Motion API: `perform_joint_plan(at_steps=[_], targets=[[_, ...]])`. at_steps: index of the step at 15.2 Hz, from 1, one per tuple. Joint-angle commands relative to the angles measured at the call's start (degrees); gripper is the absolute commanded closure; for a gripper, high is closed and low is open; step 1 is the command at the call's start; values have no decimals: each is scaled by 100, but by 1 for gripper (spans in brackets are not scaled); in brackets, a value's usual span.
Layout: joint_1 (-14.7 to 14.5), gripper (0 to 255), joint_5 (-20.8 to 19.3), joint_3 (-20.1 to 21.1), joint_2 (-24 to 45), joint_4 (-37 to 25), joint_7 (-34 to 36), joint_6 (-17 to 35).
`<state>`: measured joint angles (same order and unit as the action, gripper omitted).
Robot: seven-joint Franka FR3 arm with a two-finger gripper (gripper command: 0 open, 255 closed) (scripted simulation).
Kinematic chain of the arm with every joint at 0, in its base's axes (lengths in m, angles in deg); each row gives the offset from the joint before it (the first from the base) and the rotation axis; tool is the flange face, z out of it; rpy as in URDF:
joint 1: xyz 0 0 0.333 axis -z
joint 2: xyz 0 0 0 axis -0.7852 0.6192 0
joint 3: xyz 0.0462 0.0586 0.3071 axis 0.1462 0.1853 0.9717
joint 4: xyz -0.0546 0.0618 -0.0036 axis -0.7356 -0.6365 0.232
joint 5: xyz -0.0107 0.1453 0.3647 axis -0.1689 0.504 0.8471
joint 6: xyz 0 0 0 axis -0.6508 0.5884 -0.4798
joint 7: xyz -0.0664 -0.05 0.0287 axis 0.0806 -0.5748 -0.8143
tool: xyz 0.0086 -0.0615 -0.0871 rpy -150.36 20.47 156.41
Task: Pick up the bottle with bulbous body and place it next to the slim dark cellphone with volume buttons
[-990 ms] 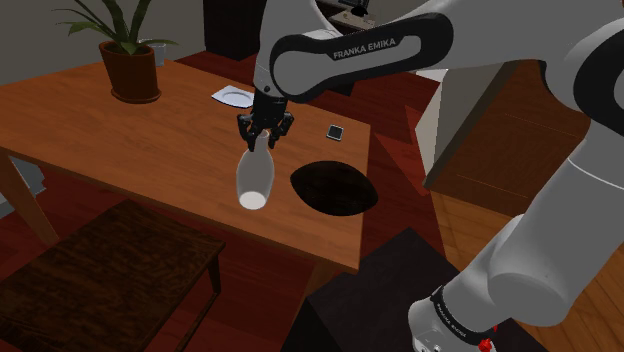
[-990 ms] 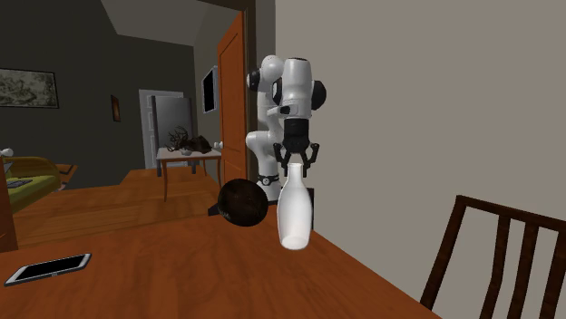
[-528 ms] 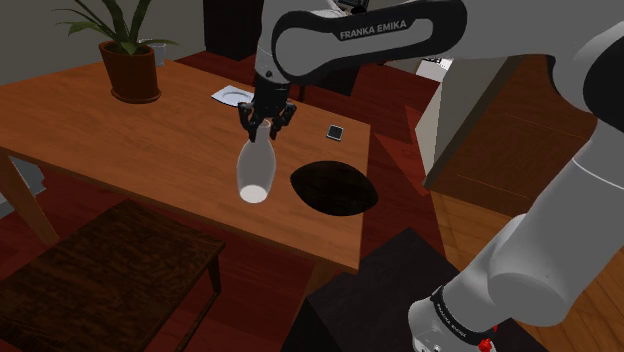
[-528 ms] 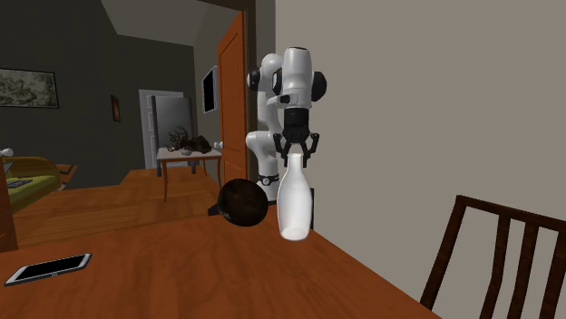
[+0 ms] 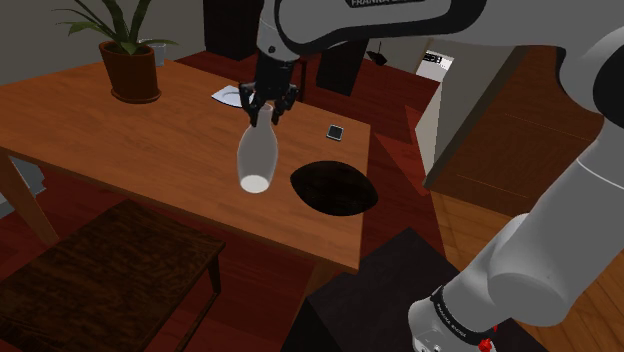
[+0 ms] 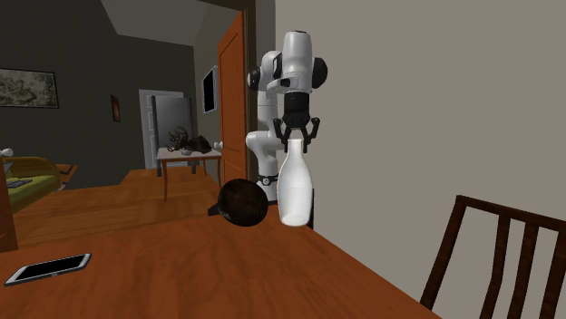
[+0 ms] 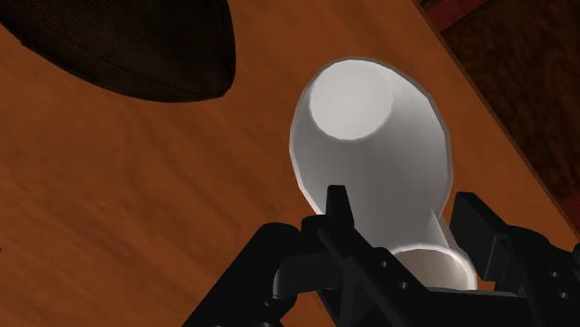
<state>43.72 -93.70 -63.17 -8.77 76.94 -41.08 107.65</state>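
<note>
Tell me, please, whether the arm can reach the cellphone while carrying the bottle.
Probably yes: the tool holds the bottle above the table, and open tabletop lies between it and the nearby cellphone.

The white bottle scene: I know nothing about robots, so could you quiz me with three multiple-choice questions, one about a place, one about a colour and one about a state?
1. Where is the potted plant? A on the table; B on a windowsill; C on a shelf.
2. What colour is the bottle? A green; B white; C red.
3. The bottle is: A lying on the table; B standing on the table; C held up by the gripper.

Answers: 1 A, the pot stands at a corner of the table. 2 B, it is plain white all over. 3 C, the black fingers clasp its neck and its base hangs clear of the table.
</note>
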Motion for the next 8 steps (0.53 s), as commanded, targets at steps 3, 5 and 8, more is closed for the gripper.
perform_joint_plan(at_steps=[3,5,8], targets=[[-1,255,16,2,-29,-270,-21,-296],[-2,255,23,4,-39,-412,-30,-448],[-4,255,28,6,-43,-638,-41,-677]])
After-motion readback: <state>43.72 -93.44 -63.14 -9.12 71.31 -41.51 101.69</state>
